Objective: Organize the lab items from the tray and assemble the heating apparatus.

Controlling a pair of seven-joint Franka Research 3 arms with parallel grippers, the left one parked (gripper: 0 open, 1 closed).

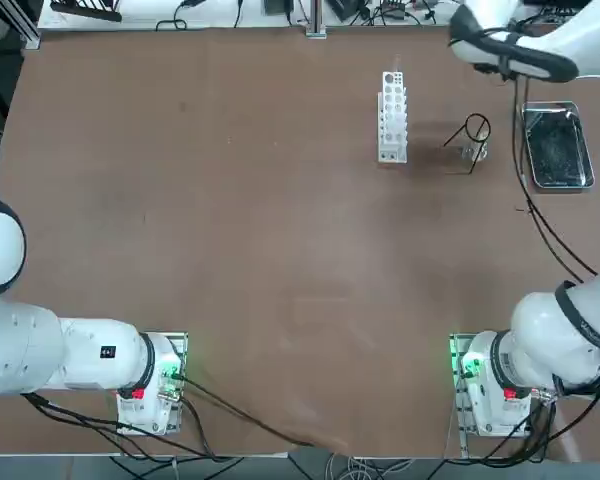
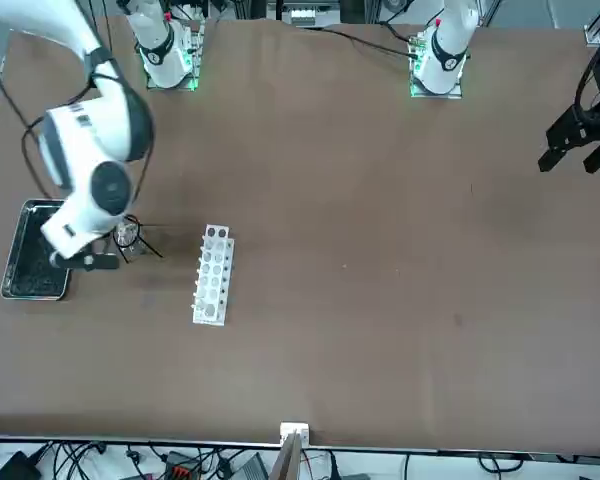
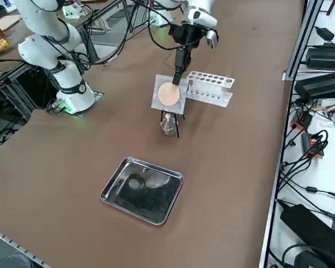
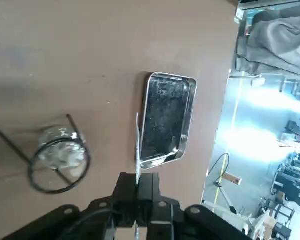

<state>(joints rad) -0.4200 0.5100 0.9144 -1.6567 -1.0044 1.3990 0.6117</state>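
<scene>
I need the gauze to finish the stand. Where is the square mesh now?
The square mesh hangs edge-on in the shut right claw, in the air above the ring stand and glass burner, beside the white rack in the right side view.

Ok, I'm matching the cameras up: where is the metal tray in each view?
Top view: tray at the right edge, upper part.
Front view: left edge, mid-height.
Right side view: lower centre.
Right wrist view: centre, beyond the right gripper, shut on the mesh.
Shared landmark: ring stand beside the tray.
</scene>
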